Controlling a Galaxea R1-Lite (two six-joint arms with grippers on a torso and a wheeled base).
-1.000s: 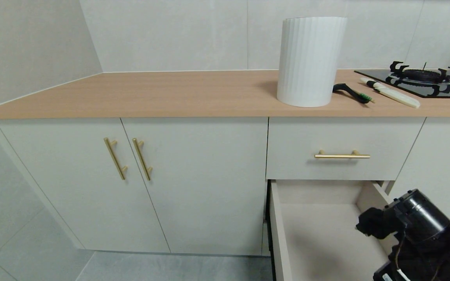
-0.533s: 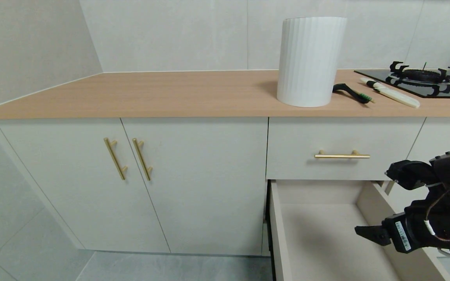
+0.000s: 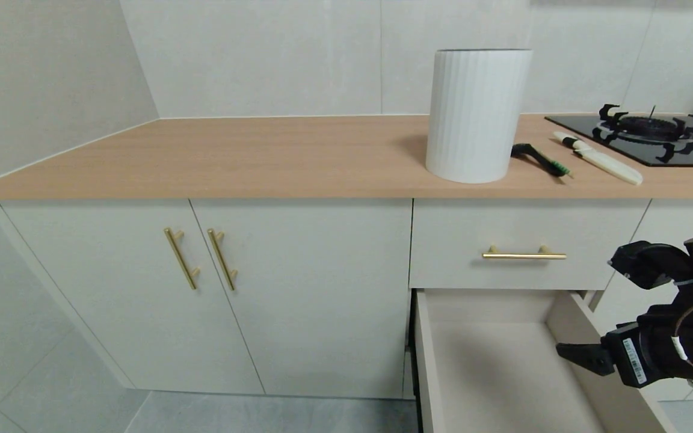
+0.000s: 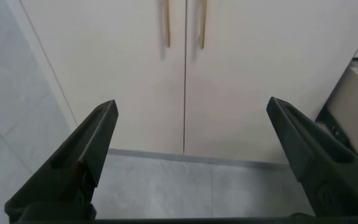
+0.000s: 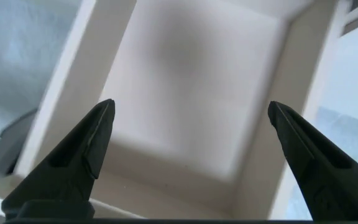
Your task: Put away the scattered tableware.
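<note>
On the wooden counter [image 3: 262, 156] lie a white knife [image 3: 599, 158] and a black-handled tool with a green tip [image 3: 539, 158], just right of a tall white ribbed container [image 3: 476, 114]. Below them the lower drawer [image 3: 428, 361] stands pulled out and bare inside. My right gripper [image 3: 593, 307] hangs open by the drawer's right wall, holding nothing. In the right wrist view the right gripper [image 5: 191, 107] looks down into the drawer's bare bottom [image 5: 191, 68]. My left gripper [image 4: 190, 112] is open and empty, low before the double cabinet doors [image 4: 229, 81].
A black gas hob [image 3: 653, 129] sits at the counter's far right. Above the open drawer is a shut drawer with a gold handle [image 3: 524, 255]. Two gold handles [image 3: 202, 258] mark the double doors at left. Grey floor tiles [image 4: 166, 186] lie beneath.
The right gripper rose from low in the drawer to beside its right wall and turned, then held nearly still. The head camera shifted, so the whole scene sits lower now.
</note>
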